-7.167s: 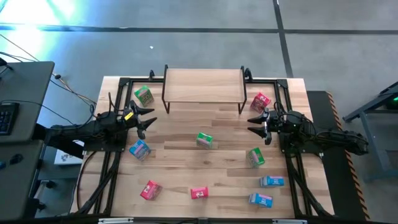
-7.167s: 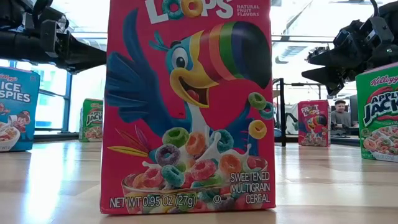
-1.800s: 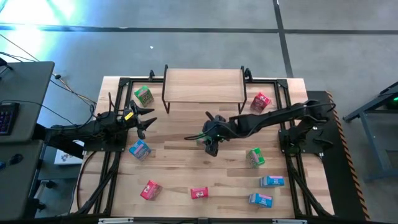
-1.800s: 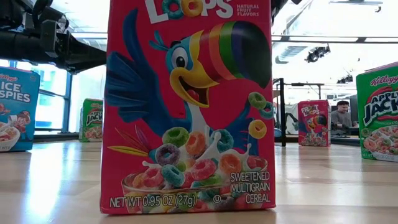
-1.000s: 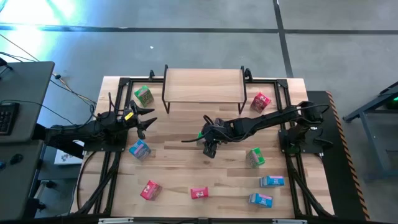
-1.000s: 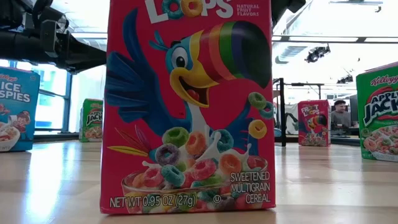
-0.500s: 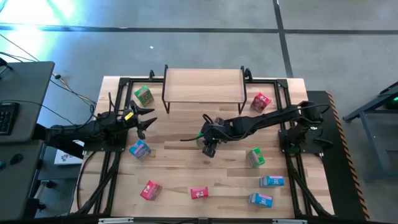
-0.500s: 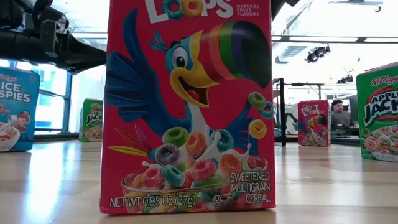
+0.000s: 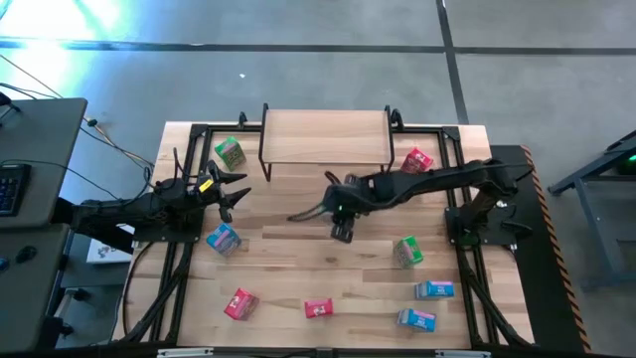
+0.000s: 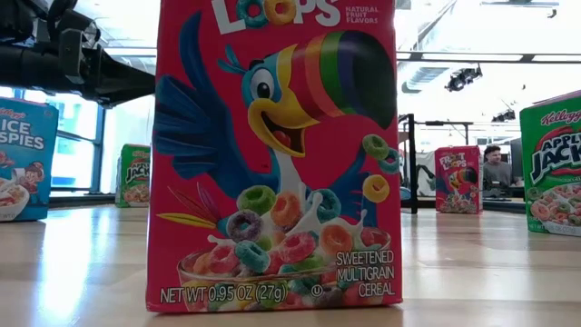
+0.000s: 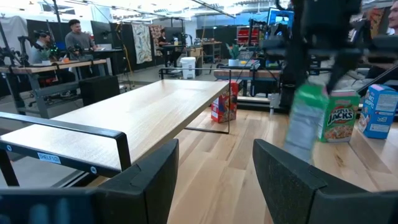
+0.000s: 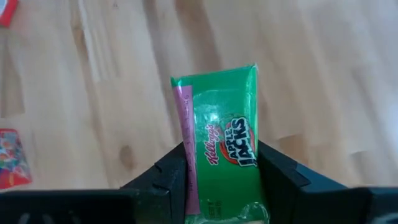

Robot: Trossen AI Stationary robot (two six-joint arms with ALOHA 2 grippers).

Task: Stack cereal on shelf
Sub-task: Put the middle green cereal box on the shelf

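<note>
Mid-table, off the boards | right hand [image 12: 221, 171] clamped on green cereal box [image 12: 221, 149] | left hand [image 9: 231, 189] apart

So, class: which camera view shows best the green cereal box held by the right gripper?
The right wrist view: the green box fills it, clamped between the right gripper fingers. The left wrist view shows it blurred; high view hides it under the gripper; low view misses it.

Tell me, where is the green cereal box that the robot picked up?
The green box is clamped in the right gripper over the middle of the table, in front of the shelf; the right wrist view shows it lifted above the wooden tabletop.
</note>
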